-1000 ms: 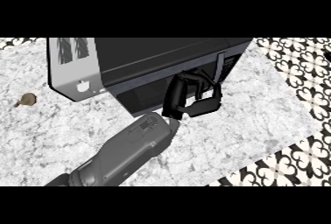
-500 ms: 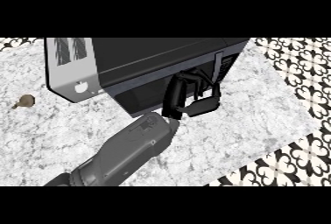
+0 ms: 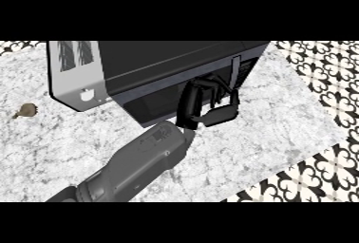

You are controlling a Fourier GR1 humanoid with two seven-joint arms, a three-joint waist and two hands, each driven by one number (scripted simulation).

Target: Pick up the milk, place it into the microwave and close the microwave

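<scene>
Marble counter [image 3: 280,123] bears microwave [image 3: 161,66] beside patterned tiles [image 3: 329,85].

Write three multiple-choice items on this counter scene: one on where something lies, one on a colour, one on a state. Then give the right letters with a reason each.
1. Where does the small brown object lie on the grey marbled counter?
A. left of the black microwave
B. right of it
C. on top of it

2. What colour is the hand at the microwave door?
A. white
B. black
C. red

3. How many hands show in the head view?
A. none
B. two
C. one

Answers:
1 A, the brown object sits near the view's left edge, apart from the microwave.
2 B, the hand is black on a grey forearm.
3 C, a single forearm comes in from the lower edge, its hand against the microwave's front by the door handle.
</scene>
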